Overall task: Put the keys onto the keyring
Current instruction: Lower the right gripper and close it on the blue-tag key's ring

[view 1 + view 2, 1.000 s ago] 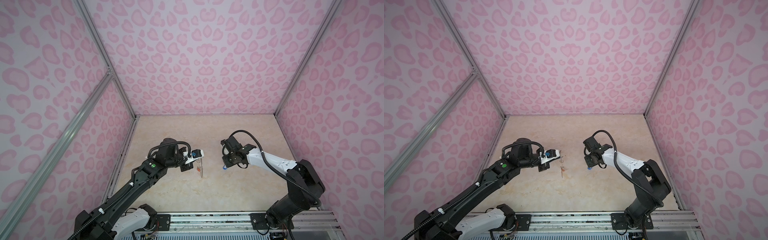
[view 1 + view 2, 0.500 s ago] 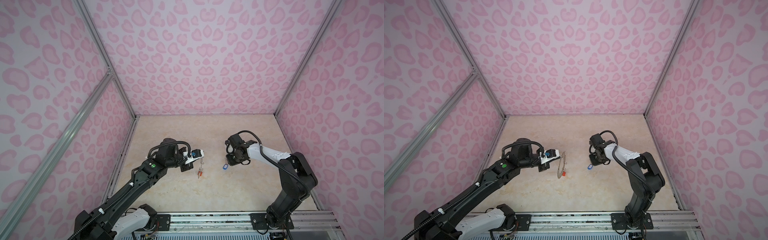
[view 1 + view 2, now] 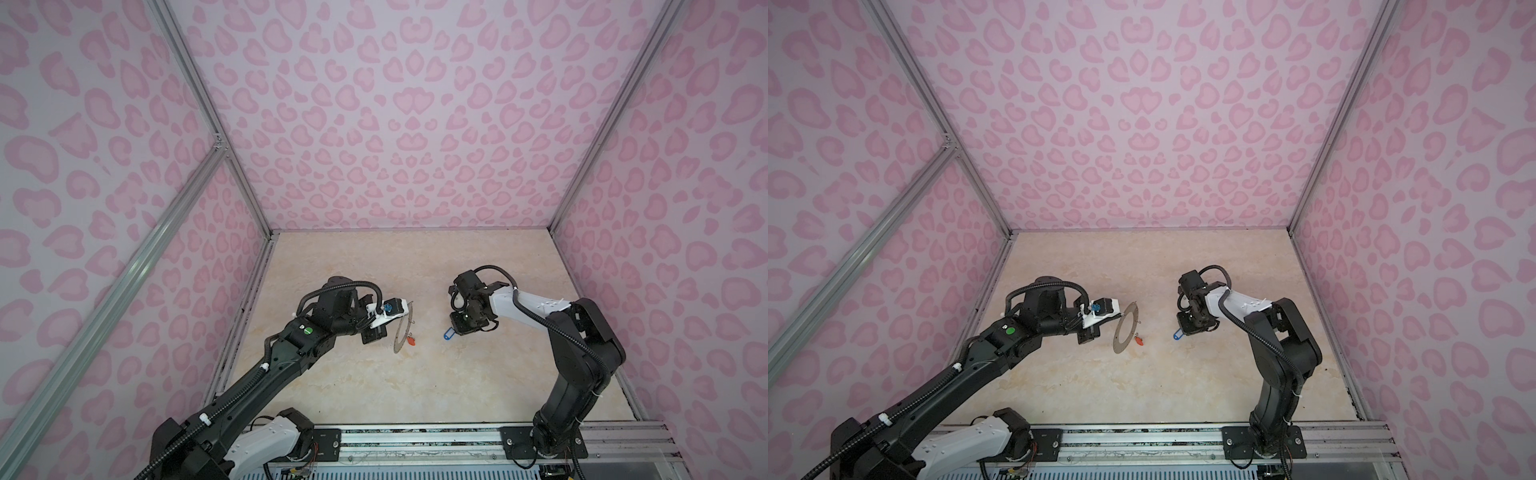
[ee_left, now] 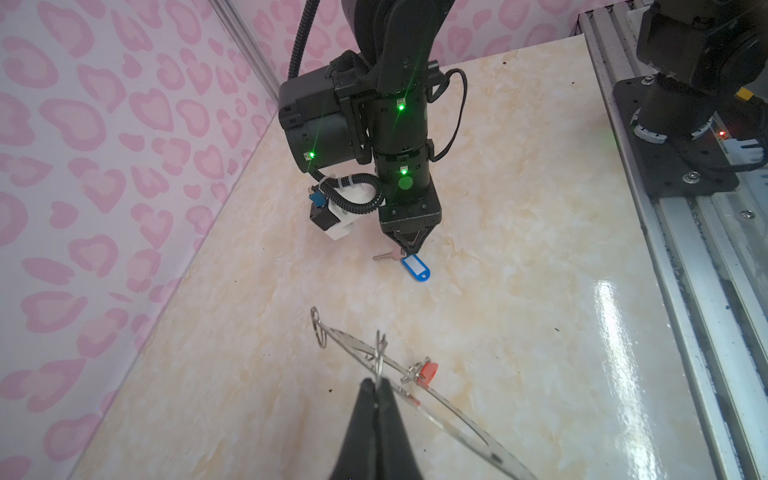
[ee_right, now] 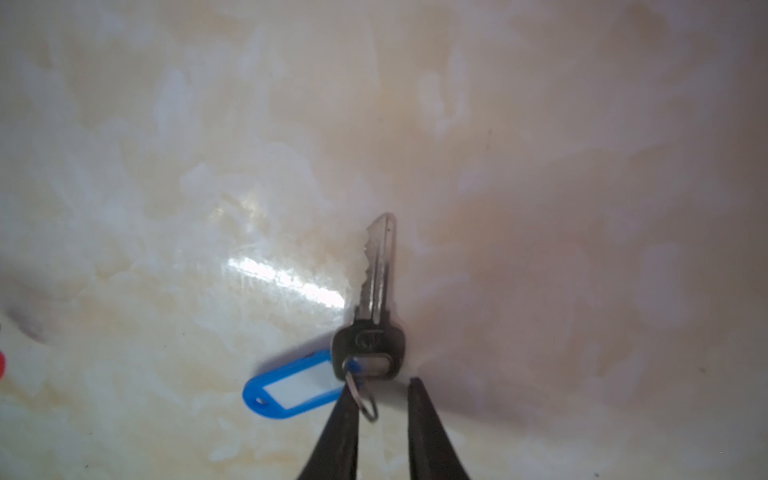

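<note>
Keyring and keys share a pale, marble-look desk [image 3: 415,395] walled in pink. The left arm [image 3: 291,353] reaches in from the front edge and holds the keyring [image 3: 398,341] clear of the surface, left of the desk's middle and tilted up on edge. Its jaws are pressed together on the rim. The red-tagged key [image 4: 428,371] hangs at that rim and looks already threaded on a wire loop, though I can't make out the join.

The right arm [image 3: 582,345] stands nose-down over the blue-tagged key [image 5: 378,291], which lies flat near the desk's middle, apart from the keyring. This arm is plainly the nearer one. The key's head is closest to the right jaws, and its blade runs straight on away from them, towards the back edge as far as I can judge. The blue tag [image 5: 291,388] splays off sideways. The small split ring [image 5: 365,401] lies in the narrow gap between the right jaws, hard against one side. They are slightly spread and pinch nothing yet. To my eye the pick depends on closing squarely on that ring or the head.
</note>
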Motion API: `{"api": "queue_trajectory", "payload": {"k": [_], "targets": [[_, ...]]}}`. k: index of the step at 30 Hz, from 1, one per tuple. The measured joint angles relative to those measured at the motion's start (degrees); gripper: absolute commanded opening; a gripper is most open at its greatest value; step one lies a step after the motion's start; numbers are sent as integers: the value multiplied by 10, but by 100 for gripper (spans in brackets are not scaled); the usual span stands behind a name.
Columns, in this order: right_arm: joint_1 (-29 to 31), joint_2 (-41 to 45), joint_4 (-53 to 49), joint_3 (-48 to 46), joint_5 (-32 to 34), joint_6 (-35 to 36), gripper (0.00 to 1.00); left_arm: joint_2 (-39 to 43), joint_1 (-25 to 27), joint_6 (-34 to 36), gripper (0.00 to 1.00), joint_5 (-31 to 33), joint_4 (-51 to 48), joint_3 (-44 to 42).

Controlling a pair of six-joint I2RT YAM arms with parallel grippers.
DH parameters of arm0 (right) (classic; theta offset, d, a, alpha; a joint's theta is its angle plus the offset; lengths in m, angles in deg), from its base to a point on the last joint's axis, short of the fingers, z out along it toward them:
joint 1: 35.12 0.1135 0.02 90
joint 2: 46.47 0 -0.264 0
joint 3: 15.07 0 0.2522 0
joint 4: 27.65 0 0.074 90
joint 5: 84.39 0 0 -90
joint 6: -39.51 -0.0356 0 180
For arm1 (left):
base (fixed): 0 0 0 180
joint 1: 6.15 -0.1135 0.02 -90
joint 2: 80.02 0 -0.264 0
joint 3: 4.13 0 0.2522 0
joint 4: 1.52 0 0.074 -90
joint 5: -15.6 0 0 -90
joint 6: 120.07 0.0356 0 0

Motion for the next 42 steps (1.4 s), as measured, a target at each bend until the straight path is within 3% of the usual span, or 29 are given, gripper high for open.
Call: {"api": "queue_trajectory", "payload": {"k": [8, 16, 33, 42], "targets": [[6, 12, 3, 2, -1, 1, 0, -3, 0, -4, 3, -2, 0, 0], [39, 54, -5, 8, 20, 46, 0, -3, 0, -4, 3, -2, 0, 0], [59, 24, -6, -12, 55, 73, 0, -2, 1, -7, 3, -5, 2, -4], [70, 21, 6, -22, 71, 64, 16, -2, 1, -9, 3, -7, 2, -7]]}}
